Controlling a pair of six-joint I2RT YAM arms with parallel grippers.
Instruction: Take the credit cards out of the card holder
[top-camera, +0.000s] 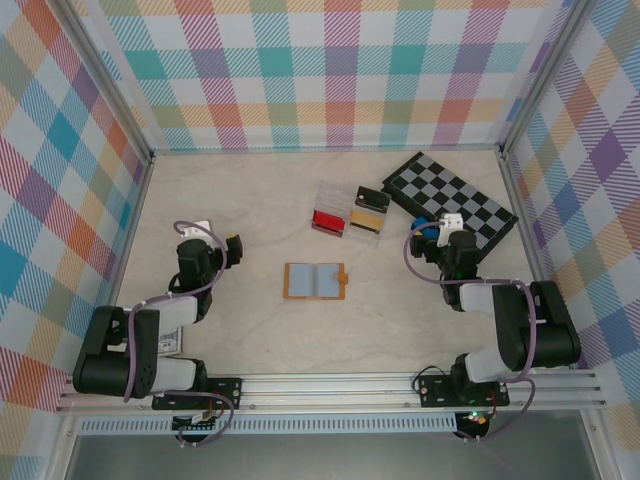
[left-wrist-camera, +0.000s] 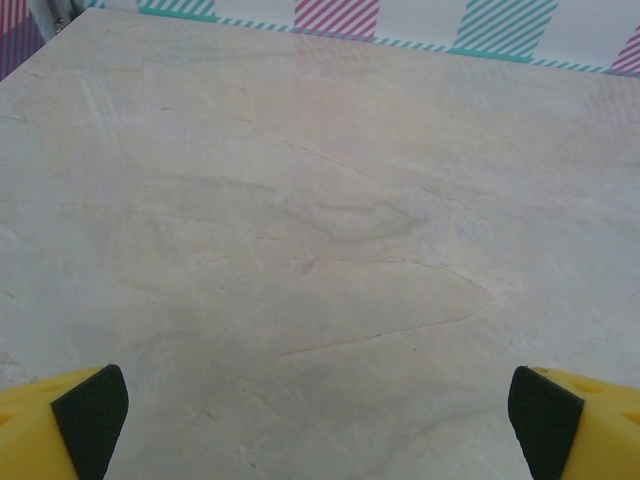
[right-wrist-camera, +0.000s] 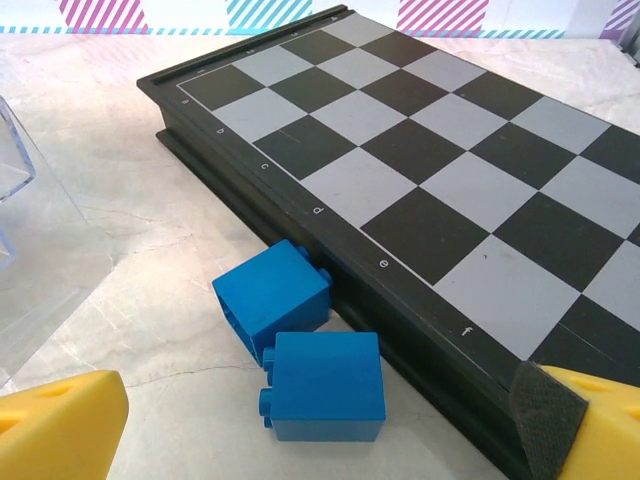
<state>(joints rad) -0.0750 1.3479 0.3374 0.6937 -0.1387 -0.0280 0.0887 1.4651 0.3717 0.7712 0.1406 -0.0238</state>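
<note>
Tabletop (top-camera: 250, 200): card holder (top-camera: 314, 280) between hands (top-camera: 232, 243) (top-camera: 441, 225)

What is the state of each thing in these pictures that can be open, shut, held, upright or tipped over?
Card holder: open, lying flat, not held.
Left gripper: open, empty.
Right gripper: open, empty.
Chequered board: lying flat, squares facing up.
Blue blocks: two, tipped on their sides, touching each other, beside the board's edge.
Clear tray: upright, holding coloured items.
</note>
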